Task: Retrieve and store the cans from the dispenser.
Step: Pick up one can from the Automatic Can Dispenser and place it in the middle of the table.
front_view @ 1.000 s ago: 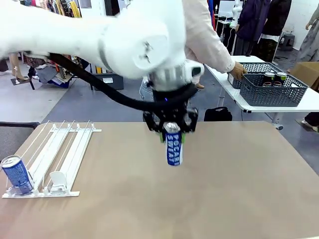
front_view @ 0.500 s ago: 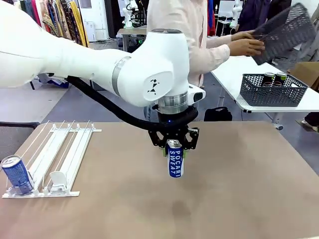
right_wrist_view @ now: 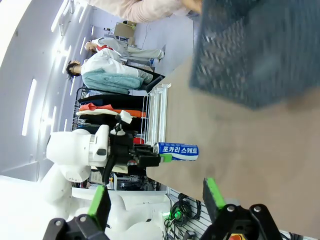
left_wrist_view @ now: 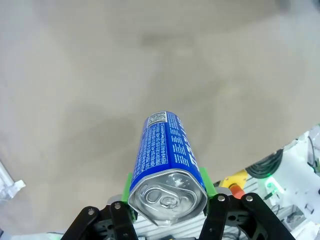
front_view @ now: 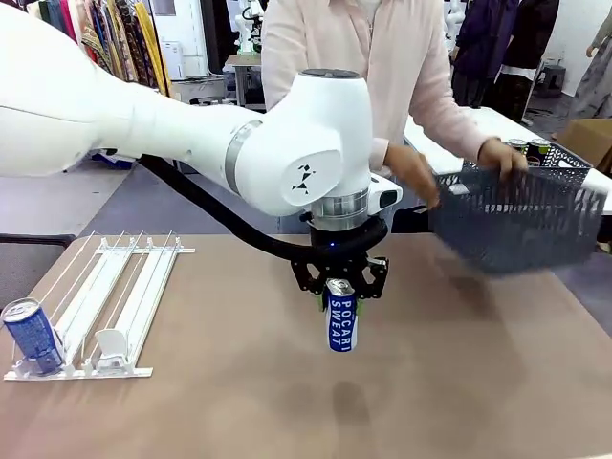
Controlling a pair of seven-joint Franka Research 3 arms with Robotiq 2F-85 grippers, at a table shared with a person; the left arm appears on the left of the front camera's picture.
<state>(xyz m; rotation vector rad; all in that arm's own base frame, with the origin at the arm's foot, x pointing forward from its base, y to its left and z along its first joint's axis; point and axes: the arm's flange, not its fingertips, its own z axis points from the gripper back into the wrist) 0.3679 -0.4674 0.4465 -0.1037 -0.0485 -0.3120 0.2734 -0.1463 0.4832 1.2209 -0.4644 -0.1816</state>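
My left gripper [front_view: 340, 290] holds a blue can [front_view: 341, 323] by its top; the can hangs upright under the jaws, off the table [front_view: 191, 402]. My right gripper [right_wrist_view: 156, 200] stands wide open and empty. Next, I think, I must lower the can straight down onto the table and release it.

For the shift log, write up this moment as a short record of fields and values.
left end effector: shut on held can
held can: blue, upright, lifted off the table
right end effector: open, holding nothing
dispenser: second blue can at its front lip
person's hands: gripping a dark mesh basket at the table's far right
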